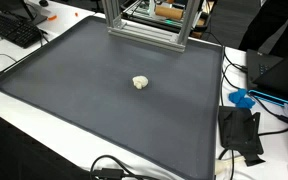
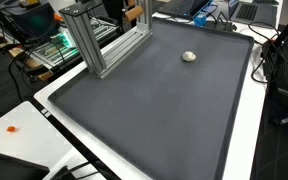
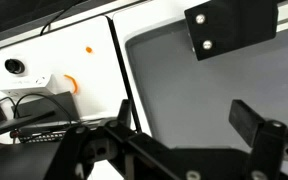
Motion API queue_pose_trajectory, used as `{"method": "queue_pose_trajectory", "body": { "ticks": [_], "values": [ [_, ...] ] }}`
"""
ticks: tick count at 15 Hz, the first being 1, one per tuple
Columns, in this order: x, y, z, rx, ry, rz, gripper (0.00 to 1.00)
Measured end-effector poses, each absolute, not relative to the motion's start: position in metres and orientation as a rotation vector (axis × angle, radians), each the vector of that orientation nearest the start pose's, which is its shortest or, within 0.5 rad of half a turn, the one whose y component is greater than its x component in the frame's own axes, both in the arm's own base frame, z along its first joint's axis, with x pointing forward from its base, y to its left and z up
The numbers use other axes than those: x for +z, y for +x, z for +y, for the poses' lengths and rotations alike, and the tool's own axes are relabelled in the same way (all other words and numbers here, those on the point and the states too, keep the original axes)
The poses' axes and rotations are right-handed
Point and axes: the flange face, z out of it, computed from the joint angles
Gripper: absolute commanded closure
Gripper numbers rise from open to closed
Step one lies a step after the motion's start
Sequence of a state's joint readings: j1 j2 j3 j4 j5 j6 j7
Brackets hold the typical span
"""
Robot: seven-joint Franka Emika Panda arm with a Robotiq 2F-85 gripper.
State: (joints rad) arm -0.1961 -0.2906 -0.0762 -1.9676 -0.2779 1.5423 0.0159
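A small pale lump (image 1: 140,82) lies alone near the middle of the dark mat (image 1: 64,100) in both exterior views. A metal frame (image 1: 149,28) stands at the mat's edge, top centre in an exterior view. In the wrist view the gripper (image 3: 179,150) fills the bottom of the frame, fingers wide apart and empty, above the mat's border and the white table (image 3: 84,75).

Dark grey mat (image 1: 84,95), cream-white lump (image 1: 140,83), silver frame (image 1: 149,30), white table (image 1: 14,118), black keyboard (image 1: 14,28)
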Motion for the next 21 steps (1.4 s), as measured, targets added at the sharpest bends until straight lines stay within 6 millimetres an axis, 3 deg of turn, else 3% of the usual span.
{"method": "queue_pose_trajectory", "body": {
  "ticks": [4, 6, 8, 11, 16, 21],
  "values": [
    [0.586, 0.427, -0.153, 0.279, -3.335, 0.453, 0.0],
    [0.586, 0.43, -0.142, 0.267, -3.323, 0.429, 0.0],
    [0.587, 0.434, -0.117, 0.236, -3.284, 0.403, 0.0],
    [0.591, 0.428, -0.065, 0.187, -3.203, 0.355, 0.0],
    [0.589, 0.398, 0.019, 0.046, -3.136, 0.264, 0.0],
    [0.567, 0.362, 0.073, 0.037, -3.197, 0.303, 0.0]
  ]
}}
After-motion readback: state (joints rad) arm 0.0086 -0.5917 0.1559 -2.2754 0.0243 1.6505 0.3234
